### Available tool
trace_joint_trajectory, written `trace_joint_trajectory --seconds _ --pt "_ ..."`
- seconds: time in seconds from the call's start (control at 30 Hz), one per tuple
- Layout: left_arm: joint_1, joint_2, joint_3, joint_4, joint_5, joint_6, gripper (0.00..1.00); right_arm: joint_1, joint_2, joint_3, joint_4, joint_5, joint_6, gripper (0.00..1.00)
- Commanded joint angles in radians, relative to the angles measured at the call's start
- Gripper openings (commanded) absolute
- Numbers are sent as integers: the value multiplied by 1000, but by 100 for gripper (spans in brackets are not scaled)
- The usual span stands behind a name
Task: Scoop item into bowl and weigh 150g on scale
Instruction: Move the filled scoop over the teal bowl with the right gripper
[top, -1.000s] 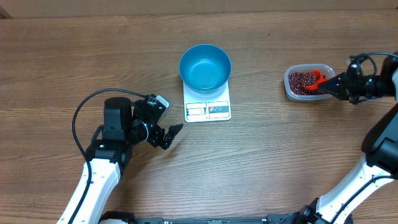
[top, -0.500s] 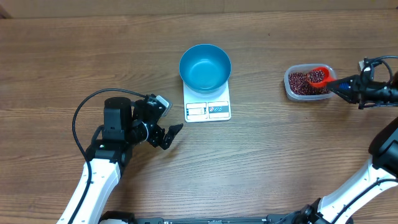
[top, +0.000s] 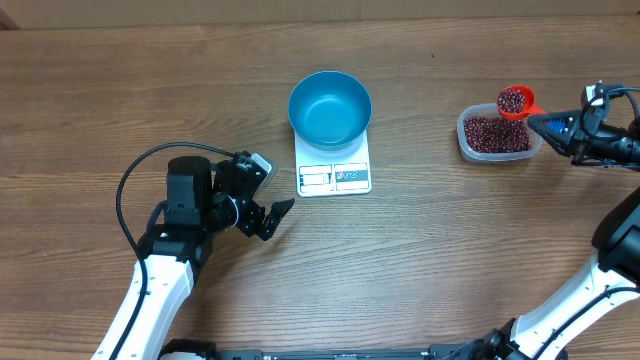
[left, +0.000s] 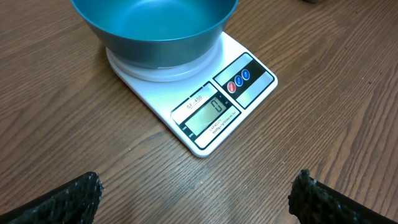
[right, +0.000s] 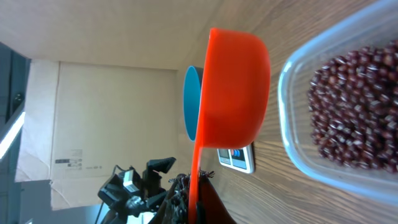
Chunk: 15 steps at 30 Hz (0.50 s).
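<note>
Right gripper: pinching the red scoop by its handle, cup just ahead of the jaws.
Beans: some in the cup, most in the tub beside the jaws.
Bowl: empty, on the scale, well ahead.
Left gripper: spread, empty.
Carry: likely best level and slow; tip only over the bowl.
Change: scoop was down in the tub; now raised, loaded.

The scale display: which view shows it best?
The left wrist view: the scale is close and its display reads zero. Overhead, it is small, its digits unreadable. The right wrist view shows only a corner beside the orange scoop.
</note>
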Motion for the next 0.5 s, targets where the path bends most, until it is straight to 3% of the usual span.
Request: trace_joint_trajectory --seconds 0.0,0.47 --pt "-8 3 3 3 8 -13 100 47 0 -5 0 -76 -15 4" --pt "-8 3 3 3 8 -13 99 320 0 -5 8 -224 -8 4"
